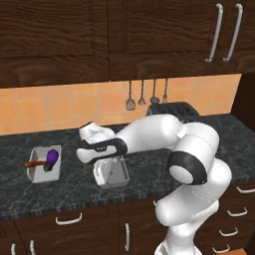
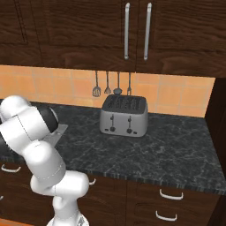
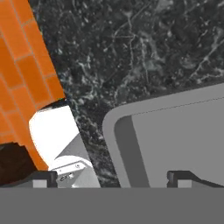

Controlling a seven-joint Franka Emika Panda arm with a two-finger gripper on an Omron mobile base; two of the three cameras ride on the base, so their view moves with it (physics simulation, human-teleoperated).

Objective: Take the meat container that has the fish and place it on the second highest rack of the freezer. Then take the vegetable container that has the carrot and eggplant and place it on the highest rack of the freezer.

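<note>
While the arm bends low over the counter (image 1: 149,169), its gripper (image 3: 112,177) hangs just above a grey tray (image 1: 112,173) near the counter's front edge. The two finger tips (image 3: 43,177) stand far apart at the bottom of the hand view, with nothing between them. One tip lies over the tray's floor and the other past the counter's edge. In that view one rounded corner and a bare stretch of the tray's floor show; what the tray holds cannot be told.

Toward the left end of the counter, well apart from this tray, sits a second tray (image 1: 45,163). It holds the eggplant (image 1: 52,158) and the carrot (image 1: 35,163), whose orange end pokes past the tray's left rim.

At the back of the counter, against the orange tiles, stands a toaster (image 2: 124,115), with four utensils (image 2: 112,84) hanging on the wall above it. Dark wood cupboards (image 2: 137,31) run overhead.
</note>
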